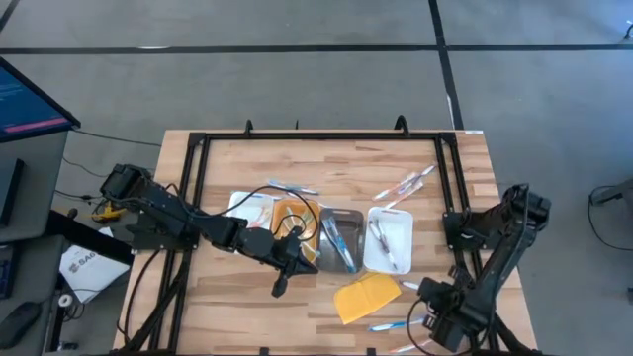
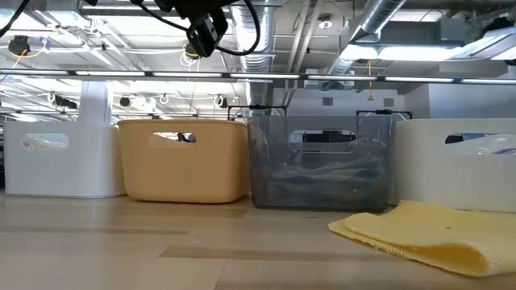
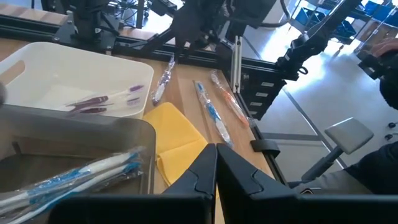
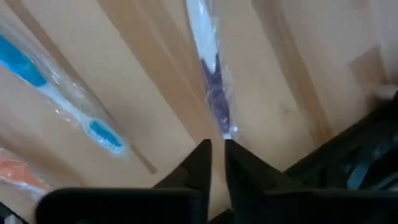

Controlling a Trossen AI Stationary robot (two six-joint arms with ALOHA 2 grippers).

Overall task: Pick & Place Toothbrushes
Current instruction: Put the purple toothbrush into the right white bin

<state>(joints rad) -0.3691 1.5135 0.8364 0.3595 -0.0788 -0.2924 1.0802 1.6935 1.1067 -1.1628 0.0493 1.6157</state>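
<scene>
Several wrapped toothbrushes lie flat on the wooden table. My right gripper [image 1: 427,318] hangs at the near right, pointing down, its fingers [image 4: 217,152] open by a narrow gap just short of the end of a purple-and-white toothbrush [image 4: 212,81]. A blue one [image 4: 68,99] and an orange one [image 4: 18,175] lie beside it. My left gripper [image 1: 280,287] is shut and empty [image 3: 216,165], raised at the front of the orange tray. The grey tray holds blue-and-white toothbrushes [image 3: 81,177]. The right white tray [image 1: 388,237] holds purple ones [image 3: 102,102].
An orange tray [image 1: 297,222] and a second white tray [image 1: 252,208] stand left of the grey one. A yellow pad [image 1: 366,297] lies in front of the trays. More toothbrushes [image 1: 406,185] [image 1: 292,186] lie toward the far edge. A black frame [image 1: 450,178] borders the table.
</scene>
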